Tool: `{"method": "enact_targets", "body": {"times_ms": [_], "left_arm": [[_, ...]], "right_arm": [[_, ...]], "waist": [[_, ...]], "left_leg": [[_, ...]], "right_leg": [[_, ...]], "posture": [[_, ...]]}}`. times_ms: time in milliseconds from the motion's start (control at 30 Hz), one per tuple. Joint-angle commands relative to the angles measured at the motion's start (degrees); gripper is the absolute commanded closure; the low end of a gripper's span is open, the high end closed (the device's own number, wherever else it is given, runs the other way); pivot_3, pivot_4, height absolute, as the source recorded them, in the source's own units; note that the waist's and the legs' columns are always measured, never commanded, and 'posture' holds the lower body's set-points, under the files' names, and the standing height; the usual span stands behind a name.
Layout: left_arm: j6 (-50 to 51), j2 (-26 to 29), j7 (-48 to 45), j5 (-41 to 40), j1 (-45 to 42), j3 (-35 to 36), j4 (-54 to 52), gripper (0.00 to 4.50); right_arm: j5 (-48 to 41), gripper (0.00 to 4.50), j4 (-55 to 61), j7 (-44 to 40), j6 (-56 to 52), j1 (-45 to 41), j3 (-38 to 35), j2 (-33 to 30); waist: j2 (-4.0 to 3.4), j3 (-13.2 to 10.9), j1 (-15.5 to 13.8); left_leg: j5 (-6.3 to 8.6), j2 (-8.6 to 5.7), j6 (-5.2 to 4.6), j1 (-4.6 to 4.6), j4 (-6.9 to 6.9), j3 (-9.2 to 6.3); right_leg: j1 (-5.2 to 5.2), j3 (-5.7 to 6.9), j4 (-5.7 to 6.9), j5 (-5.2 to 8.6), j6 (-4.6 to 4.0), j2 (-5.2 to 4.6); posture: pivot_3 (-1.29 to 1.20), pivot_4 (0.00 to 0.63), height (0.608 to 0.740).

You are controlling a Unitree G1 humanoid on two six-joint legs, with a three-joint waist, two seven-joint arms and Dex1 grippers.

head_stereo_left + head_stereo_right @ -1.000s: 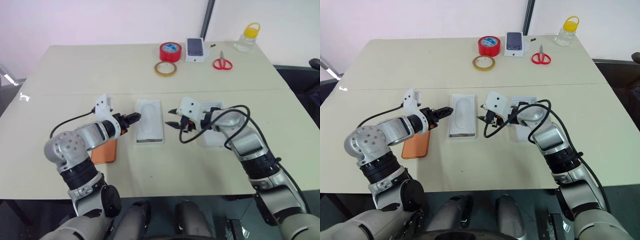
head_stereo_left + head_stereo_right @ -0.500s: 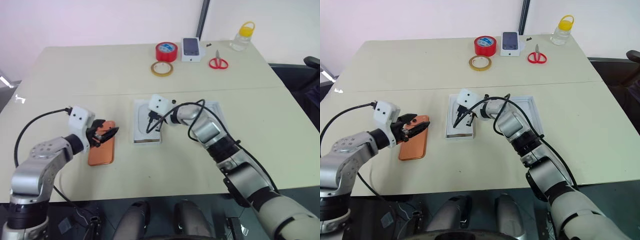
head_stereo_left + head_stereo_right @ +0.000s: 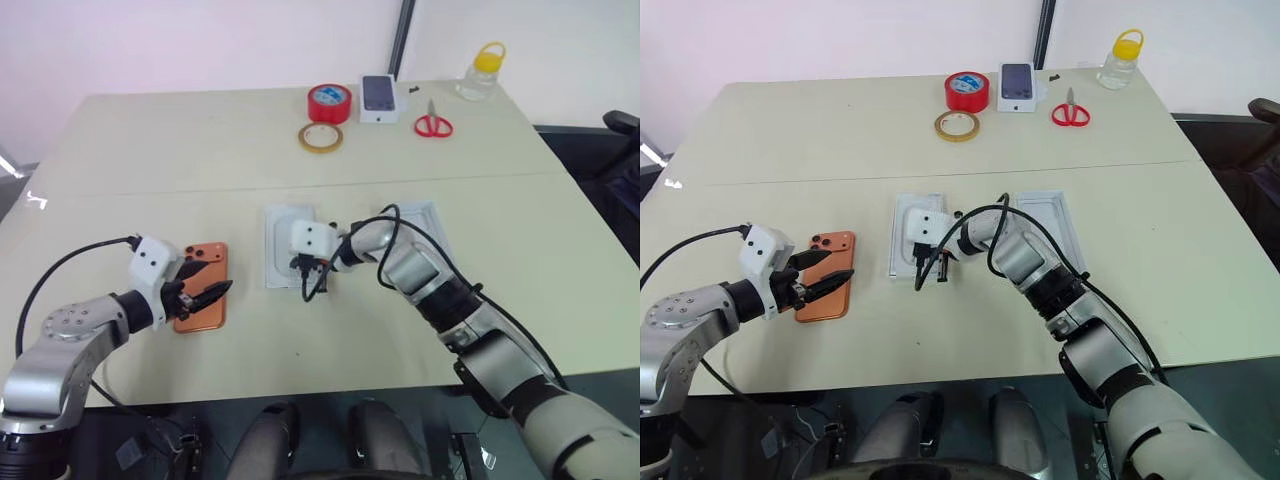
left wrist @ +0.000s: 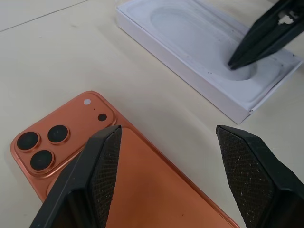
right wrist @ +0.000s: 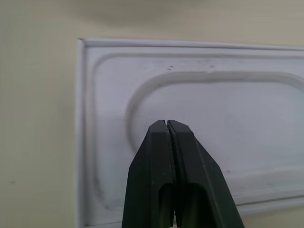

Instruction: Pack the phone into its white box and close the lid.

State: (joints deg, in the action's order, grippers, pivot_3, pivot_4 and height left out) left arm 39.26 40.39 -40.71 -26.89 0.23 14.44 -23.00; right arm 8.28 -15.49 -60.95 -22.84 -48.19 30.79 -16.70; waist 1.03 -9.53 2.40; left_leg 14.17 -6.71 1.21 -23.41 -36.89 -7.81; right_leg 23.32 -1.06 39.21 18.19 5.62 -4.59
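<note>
Hovering over the phone [image 4: 142, 190], the left hand [image 4: 167, 133] has its two black fingers spread wide, one over the orange back and one past its edge, and grips nothing. The phone lies flat on the surface [image 3: 200, 150], face down, its lens cluster at the far corner, just beside the flat white card [image 3: 285, 225] with the oval recess.

The right hand [image 5: 167, 124] is pinched fully shut on nothing, its tips down in the near end of that recess. The card rests on a walled white piece [image 4: 190, 76]. That piece may be the lid, though I cannot tell from these views. The white box [image 3: 1058, 215], a shallow tray with a thin rim, lies just past the card on the right, partly under the right arm.

The step in hand looks to be the pickup of the phone. To do it well, the left hand should come down square to the phone's long edges, so both fingers meet the sides at mid-length, away from the lenses. A glossy back gives little friction, so the fingers should close on the edges and the lift should be level. The thin phone leaves scant room under the fingertips, so the descent should be slow. The right arm should also clear the tray first.
</note>
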Motion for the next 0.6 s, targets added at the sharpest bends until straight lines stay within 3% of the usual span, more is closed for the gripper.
{"method": "enact_targets", "body": {"times_ms": [33, 200, 467, 600], "left_arm": [[-1.2, 0.4, 0.6, -0.1, -0.6, 1.0, -1.1, 1.17], [-1.3, 0.2, 1.1, 0.0, -0.7, 0.8, -1.1, 1.17], [6.6, -3.0, 10.7, -2.3, -4.7, 6.5, 2.8, 1.17], [16.8, -4.9, 18.7, -3.6, -7.8, 12.0, 5.9, 0.05]], "right_arm": [[-1.4, 4.43, 4.0, -3.5, -0.1, 0.6, 0.5, -0.9], [-1.4, 4.43, 4.9, -3.9, 0.7, 0.8, -0.3, -1.1], [-2.4, 4.43, 4.5, 6.3, 0.7, -0.7, -6.9, 4.0], [-2.2, 4.50, 10.4, 8.2, -3.0, 0.8, -5.0, 6.8]], "waist": [[0.00, 0.0, 0.0], [0.00, 0.0, 0.0], [0.01, 0.0, 0.0], [0.01, 0.0, 0.1]], "left_leg": [[0.00, 0.00, 0.00, 0.00, 0.00, 0.00], [0.00, 0.00, 0.00, 0.00, 0.00, 0.00], [0.00, 0.01, 0.00, 0.00, 0.00, 0.00], [0.00, 0.02, 0.01, -0.01, 0.00, 0.00]], "right_leg": [[-0.01, 0.00, 0.00, 0.00, 0.00, 0.00], [0.00, 0.00, 0.00, 0.00, 0.00, 0.00], [0.01, 0.00, 0.01, -0.01, -0.01, 0.02], [0.04, -0.01, 0.04, -0.01, -0.01, 0.05]], "posture": [[0.00, 0.150, 0.740], [0.00, 0.150, 0.740], [0.00, 0.150, 0.740], [0.00, 0.150, 0.740]]}}
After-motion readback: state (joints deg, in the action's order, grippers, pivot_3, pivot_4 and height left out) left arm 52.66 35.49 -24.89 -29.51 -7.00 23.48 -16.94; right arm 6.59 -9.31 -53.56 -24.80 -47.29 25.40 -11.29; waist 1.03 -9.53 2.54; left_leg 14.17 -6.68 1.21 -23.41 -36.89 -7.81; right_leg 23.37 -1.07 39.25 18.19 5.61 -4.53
